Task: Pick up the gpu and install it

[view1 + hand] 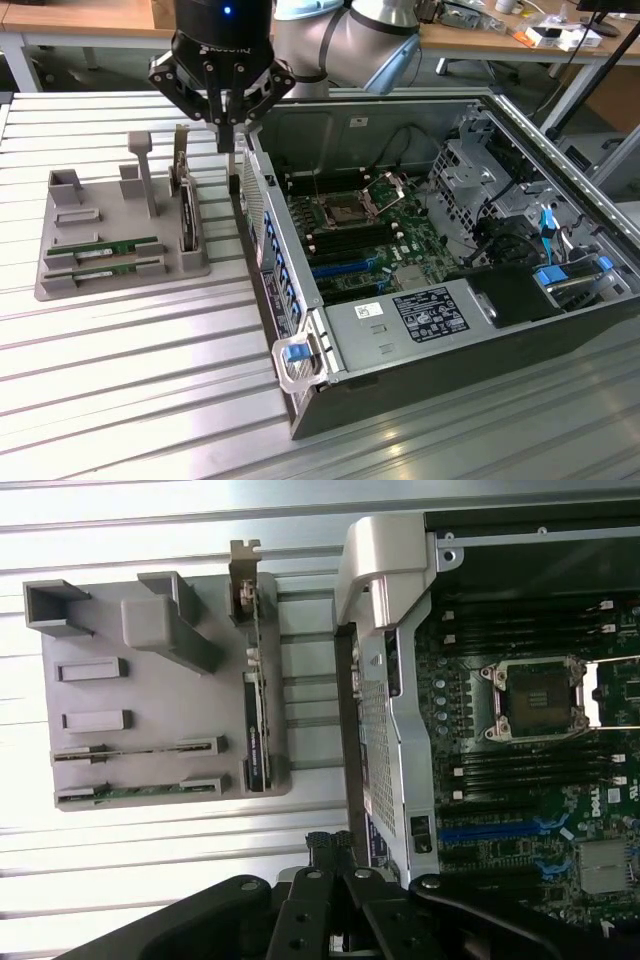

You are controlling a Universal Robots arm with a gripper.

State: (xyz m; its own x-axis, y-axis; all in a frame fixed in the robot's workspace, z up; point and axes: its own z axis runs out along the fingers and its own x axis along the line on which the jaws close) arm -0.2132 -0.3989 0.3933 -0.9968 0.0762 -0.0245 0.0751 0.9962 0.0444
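Ribbed metal table [120, 380] carried everything, with wooden benches [90, 15] behind it. On the exterior view's left sat a gray holder tray [105, 222]. On the right stood an open computer case [300, 330], its motherboard [360, 240] and CPU socket [345, 208] exposed.

A memory module, a thin green stick with a pale label, lay flat in a slot at the tray's near end. A second green stick [110, 267] like it lay in the parallel slot just beside it. The gpu, an expansion card [187, 215] with a metal bracket, stood on edge along the tray side nearest the case.

The gripper [226, 148] hung above the gap between the tray and the case wall, close to that upright card. Its jaws were drawn together, pinching nothing. The gpu stood lower down and off to the exterior view's left of the fingertips, apart from them. In the wrist view the dark fingers [318, 855] sat by the case wall, and both sticks rested in their slots.
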